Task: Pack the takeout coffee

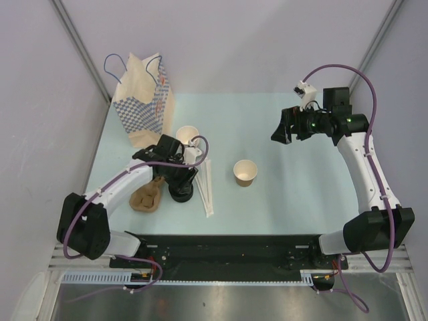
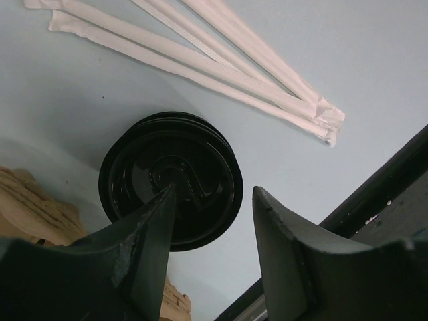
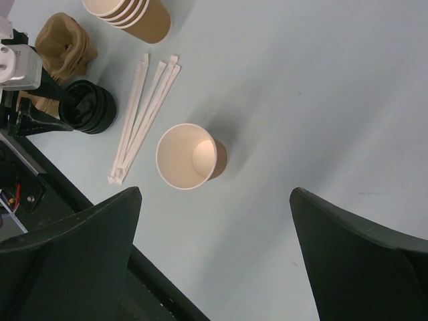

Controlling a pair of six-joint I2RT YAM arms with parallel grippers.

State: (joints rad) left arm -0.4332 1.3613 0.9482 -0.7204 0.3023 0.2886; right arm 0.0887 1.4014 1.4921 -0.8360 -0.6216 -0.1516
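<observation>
- Far left at the back, I've got the checked paper bag (image 1: 142, 93) standing upright on the pale blue table (image 1: 301, 187).
- In front of it, by the near edge, the brown cardboard drink carrier (image 1: 147, 197) sits just beside the stack of black lids (image 1: 181, 194).
- My left gripper (image 2: 212, 200) hangs right over that stack. Its 2 fingers are parted to a moderate gap, narrower than the top lid, with nothing between them. I can't tell from the wrist view whether the tips touch the lid.
- Behind the left wrist is the stack of lidless cups (image 1: 188, 135), partly hidden by the arm. Upright or on its side, I can't say.
- Next, the white wrapped straws (image 1: 206, 187) lie in a bundle, just right of the lids.
- Mid-table is the 1 single paper cup (image 1: 245, 172), the cup for the coffee. It's upright and open-topped, well apart from the bag, and neither gripper is touching it.
- On the right, my right gripper (image 3: 215, 200) is held high with its jaws spread wide and empty. In its wrist view the cup shows on the table between the fingers.
</observation>
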